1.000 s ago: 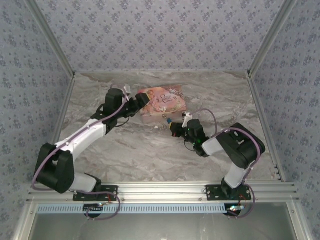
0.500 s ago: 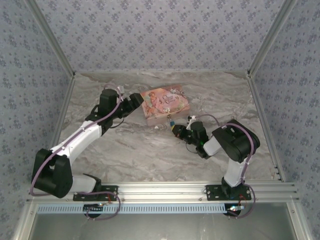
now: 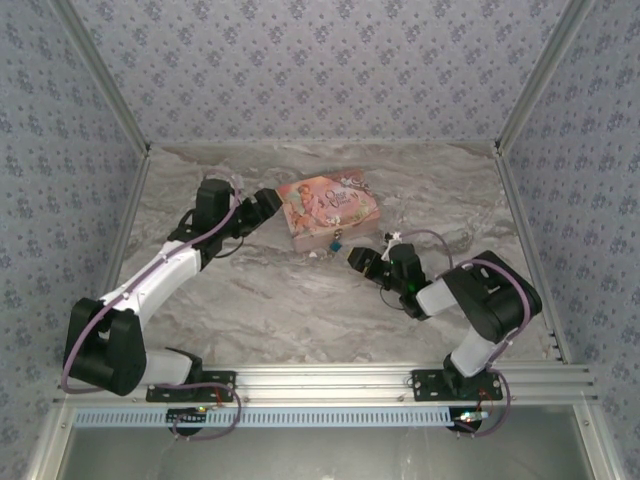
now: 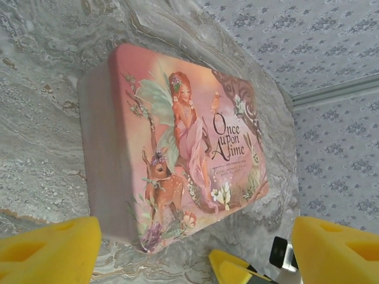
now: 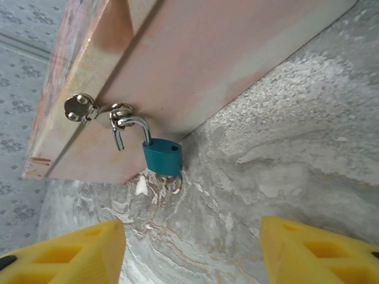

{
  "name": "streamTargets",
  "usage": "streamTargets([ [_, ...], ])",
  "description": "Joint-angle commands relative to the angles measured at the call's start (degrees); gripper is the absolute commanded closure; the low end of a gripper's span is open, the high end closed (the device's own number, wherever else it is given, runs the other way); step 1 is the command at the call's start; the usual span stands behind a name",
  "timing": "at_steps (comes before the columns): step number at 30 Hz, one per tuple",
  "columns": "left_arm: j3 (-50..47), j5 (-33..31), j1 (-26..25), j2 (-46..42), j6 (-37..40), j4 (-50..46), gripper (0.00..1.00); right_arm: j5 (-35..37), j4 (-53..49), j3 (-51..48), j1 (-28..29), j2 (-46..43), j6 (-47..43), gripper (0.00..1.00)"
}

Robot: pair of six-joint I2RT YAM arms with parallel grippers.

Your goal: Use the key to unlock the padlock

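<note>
Top view: the grey-veined marble tabletop [image 3: 250, 290] lies bare across its near half. Flower-patterned wallpaper walls [image 3: 320, 70] close three sides, and an aluminium rail [image 3: 330, 378] runs along the near edge. The pink illustrated rectangular box [image 3: 328, 208] sits just past centre. The left gripper [image 3: 268, 203] is at its 9 o'clock edge, and the right gripper [image 3: 360, 258] is near its 5 o'clock corner.

Left wrist view: the yellow foam fingers [image 4: 47, 251] stand wide, with the box's near corner between them.

Right wrist view: the jaws are wide, nothing held. The small teal padlock with silvery shackle [image 5: 162, 157] hangs from the box's silvery hasp [image 5: 80, 108], body down at the marble — one shackle leg is out of the body. A thin metal piece [image 5: 173, 185] shows at its 6 o'clock, too small to identify.
</note>
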Motion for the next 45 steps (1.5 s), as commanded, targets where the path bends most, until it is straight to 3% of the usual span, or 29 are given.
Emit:
streamTargets([
  [1,-0.3,-0.7,0.5,-1.3,1.9,-1.6,0.15,3.6,-11.6,-1.4,-0.7,-3.2,-4.2,0.31],
  [9,0.0,-0.2,0.9,0.1,2.9,-2.0,0.14,7.4,-20.7,-2.5,-2.5,-15.6,-8.2,0.01],
  [15,0.6,1.1,1.0,2.2,2.8,-1.6,0.14,8.8,-26.3,-3.8,-4.5,-26.1,-8.7,0.00],
  [22,1.2,5.5,1.0,6.2,1.5,0.5,0.14,4.4,-27.4,-3.8,-6.1,-32.4,-9.8,0.00],
  [31,1.1,10.6,1.0,11.4,-1.8,3.7,0.14,-1.1,-19.6,-3.2,-6.3,-30.5,-11.4,0.00],
  [45,3.0,15.3,0.4,20.3,-4.8,7.1,0.18,-3.7,-11.0,0.5,-4.5,-16.9,-10.6,0.00],
])
